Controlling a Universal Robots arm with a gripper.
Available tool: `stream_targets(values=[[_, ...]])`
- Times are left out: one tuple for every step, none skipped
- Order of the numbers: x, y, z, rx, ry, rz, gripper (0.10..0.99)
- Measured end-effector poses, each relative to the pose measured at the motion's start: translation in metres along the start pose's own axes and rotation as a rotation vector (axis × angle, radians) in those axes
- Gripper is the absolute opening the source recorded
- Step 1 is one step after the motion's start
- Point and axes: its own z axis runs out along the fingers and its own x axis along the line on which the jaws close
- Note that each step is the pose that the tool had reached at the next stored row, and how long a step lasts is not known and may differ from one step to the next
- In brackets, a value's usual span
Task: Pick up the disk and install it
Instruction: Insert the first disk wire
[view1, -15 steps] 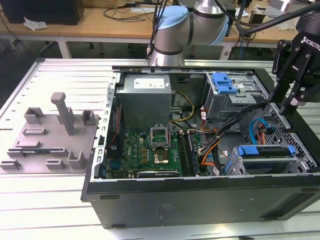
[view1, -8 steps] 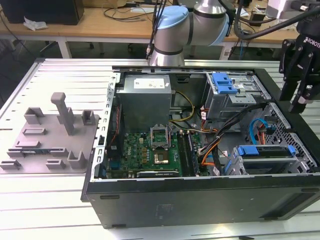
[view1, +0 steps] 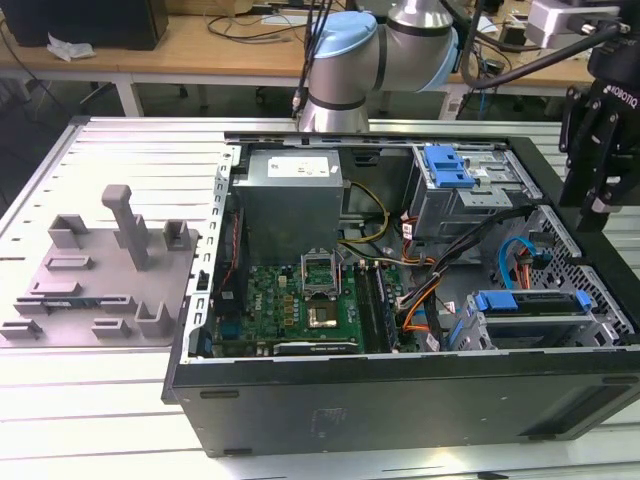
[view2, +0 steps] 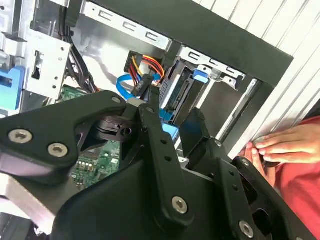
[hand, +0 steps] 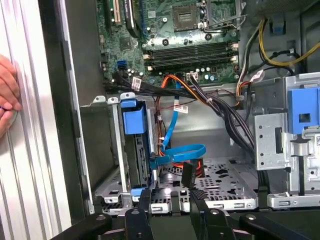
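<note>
Over the open computer case (view1: 400, 380), at the exterior view's right: gripper (view1: 588, 212) released, holding nothing.
The disk (view1: 530, 302) sits in the drive cage at the case's near corner on that same side, its blue carrier showing, apart from the gripper. A person's hand (view2: 280, 147) rests on the ribbed table beside the case. The print on the power supply (view1: 290, 195) label cannot be made out.

It looks like a robotics lab or electronics workshop. An opened computer case (view1: 400, 390) lies on a slotted aluminium table (view1: 120, 140) in the middle of the exterior view. A robot arm (view1: 345, 55) rises behind it at top centre. Wooden workbenches (view1: 190, 48) strewn with cables (view1: 262, 24) run along the top edge.
</note>
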Motion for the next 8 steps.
stream_targets(values=[[-0.0007, 0.0000, 0.0006, 0.000, 0.0037, 0.002, 0.443], [-0.0019, 0.0000, 0.0012, 0.001, 0.0093, 0.003, 0.443], [-0.0048, 0.0003, 0.0020, 0.002, 0.0182, 0.004, 0.443], [-0.0127, 0.0012, 0.0024, 0.003, 0.0306, 0.003, 0.443], [-0.0226, 0.0024, 0.0025, 0.005, 0.0499, 0.001, 0.443], [-0.0270, 0.0029, 0.0025, 0.006, 0.0580, 0.001, 0.443], [-0.0306, 0.0034, 0.0027, 0.007, 0.0630, 0.000, 0.443], [-0.0331, 0.0037, 0.0049, 0.006, 0.0666, 0.004, 0.443]])
